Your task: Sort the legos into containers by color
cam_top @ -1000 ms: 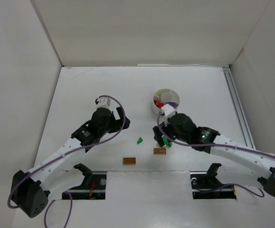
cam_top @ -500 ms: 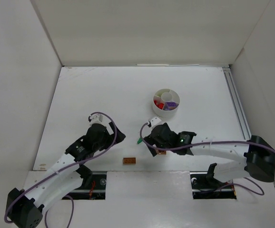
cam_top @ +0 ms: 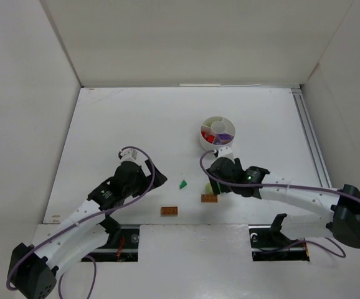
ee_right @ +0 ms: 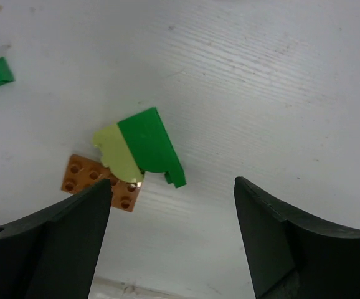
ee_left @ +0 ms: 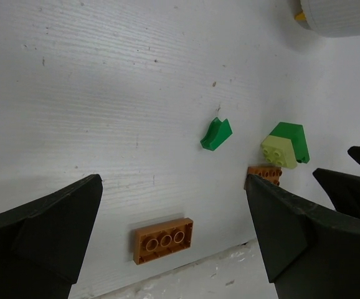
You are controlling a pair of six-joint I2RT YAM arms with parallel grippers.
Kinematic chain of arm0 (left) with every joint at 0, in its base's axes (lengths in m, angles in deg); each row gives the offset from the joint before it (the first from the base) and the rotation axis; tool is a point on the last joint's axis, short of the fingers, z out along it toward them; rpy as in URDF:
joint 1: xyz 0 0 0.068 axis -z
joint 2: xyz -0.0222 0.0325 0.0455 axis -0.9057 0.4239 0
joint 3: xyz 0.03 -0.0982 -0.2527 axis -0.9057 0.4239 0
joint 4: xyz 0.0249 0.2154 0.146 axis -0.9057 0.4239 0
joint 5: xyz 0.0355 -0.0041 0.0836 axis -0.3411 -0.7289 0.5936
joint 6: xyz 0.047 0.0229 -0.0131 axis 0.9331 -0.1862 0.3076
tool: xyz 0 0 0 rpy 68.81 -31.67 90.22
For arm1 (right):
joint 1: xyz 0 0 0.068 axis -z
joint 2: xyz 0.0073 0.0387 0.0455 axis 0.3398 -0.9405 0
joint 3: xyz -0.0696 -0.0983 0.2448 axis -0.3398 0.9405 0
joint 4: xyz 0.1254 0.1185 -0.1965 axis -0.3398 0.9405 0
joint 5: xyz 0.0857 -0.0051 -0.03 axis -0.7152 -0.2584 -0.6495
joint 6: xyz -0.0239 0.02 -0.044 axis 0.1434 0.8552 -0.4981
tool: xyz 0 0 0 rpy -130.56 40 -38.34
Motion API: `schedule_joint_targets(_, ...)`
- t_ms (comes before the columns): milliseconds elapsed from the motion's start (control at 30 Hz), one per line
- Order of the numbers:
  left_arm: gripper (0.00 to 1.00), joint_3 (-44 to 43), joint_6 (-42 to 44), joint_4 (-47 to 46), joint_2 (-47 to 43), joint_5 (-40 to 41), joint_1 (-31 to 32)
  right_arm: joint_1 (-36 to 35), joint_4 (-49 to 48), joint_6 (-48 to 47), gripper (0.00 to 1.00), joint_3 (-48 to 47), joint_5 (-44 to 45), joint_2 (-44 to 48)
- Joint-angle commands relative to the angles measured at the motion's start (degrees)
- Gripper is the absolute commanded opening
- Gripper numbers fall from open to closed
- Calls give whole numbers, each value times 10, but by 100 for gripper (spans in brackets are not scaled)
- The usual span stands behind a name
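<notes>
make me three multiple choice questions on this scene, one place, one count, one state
1. The white dish lies A) beyond the right gripper B) at the near edge C) in a far corner
2. Orange bricks outside the dish: A) one B) two C) four
3. The right gripper is A) shut on a red brick B) open, empty C) shut on the dish
A: the top view shows it past that gripper. B: two lie loose. B: its jaws stand apart above a green piece.
</notes>
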Motion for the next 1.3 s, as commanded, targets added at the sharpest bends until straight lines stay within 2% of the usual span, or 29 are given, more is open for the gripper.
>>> schedule_joint_targets(0,100,1,15,-37,3,-11,-2,37,38,-14,82,-22,-26,-33)
schedule_joint_targets(33,100,1,15,-38,10,-11,-2,44,58,-14,75,-30,-26,-54)
schedule_joint_targets(200,100,-10,31,-55,22,-17,-2,55,88,-19,73,-50,-42,-87)
schedule_joint_targets(467,100,-29,42,-68,68,-12,-2,61,23,-94,69,-43,-99,-121)
schedule_joint_targets(600,100,-35,48,-68,90,-12,-2,66,-2,-120,60,-57,-99,-163)
schedule_joint_targets(667,100,-35,48,-68,90,-12,-2,66,-8,-126,58,-64,-104,-177)
schedule_joint_targets(800,100,-41,48,-68,90,-12,-2,71,-24,-139,46,-69,-111,-199)
schedule_joint_targets(833,100,-41,48,-68,90,-12,-2,71,-29,-139,37,-69,-111,-199)
schedule_joint_targets(867,100,-41,48,-68,90,-12,-2,71,-38,-146,32,-69,-116,-204)
schedule_joint_targets(1033,100,-41,59,-74,85,-26,-2,71,-49,-151,18,-69,-139,-199)
schedule_joint_targets(1067,100,-41,67,-81,85,-31,-2,71,-54,-156,13,-69,-139,-184)
schedule_joint_targets(1200,100,-46,93,-121,85,-79,-2,71,-66,-156,9,-69,-158,-137)
schedule_joint_targets(1233,100,-46,99,-137,90,-114,-2,71,-66,-156,7,-69,-163,-128)
schedule_joint_targets(1267,100,-46,106,-179,90,-134,-2,71,-73,-150,6,-74,-171,-117)
